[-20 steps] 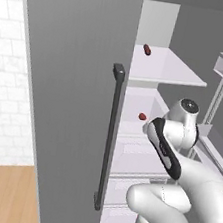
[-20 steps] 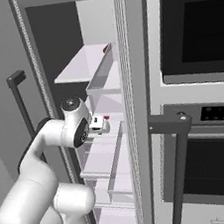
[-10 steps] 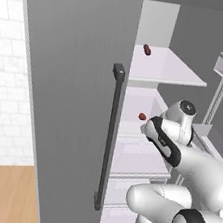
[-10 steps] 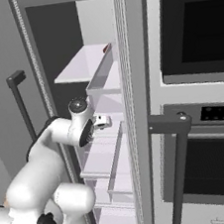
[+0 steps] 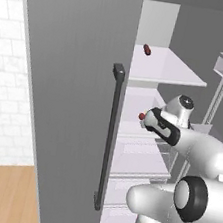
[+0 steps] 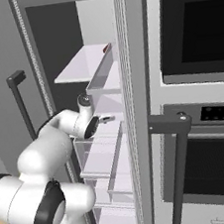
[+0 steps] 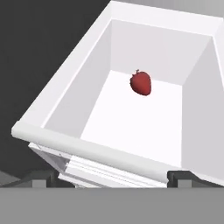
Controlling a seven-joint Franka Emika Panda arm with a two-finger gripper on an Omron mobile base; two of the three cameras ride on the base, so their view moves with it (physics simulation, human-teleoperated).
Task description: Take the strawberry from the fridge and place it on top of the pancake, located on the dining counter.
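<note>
- Reaching into the open fridge (image 5: 78, 78) with the gripper (image 7: 109, 177) spread wide and empty, lining up on the strawberry (image 7: 141, 83).
- Sitting alone on a white mid-height shelf (image 7: 131, 127), well short of the fingertips (image 7: 179, 176).
- Lying on the upper shelf, a darker maroon item (image 5: 147, 49).
- Possibly crowding the approach: the shelf's front lip, door handle (image 5: 109, 138) alongside.

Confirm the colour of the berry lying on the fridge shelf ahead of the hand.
Bright red strawberry, clearest in the hand view.
</note>
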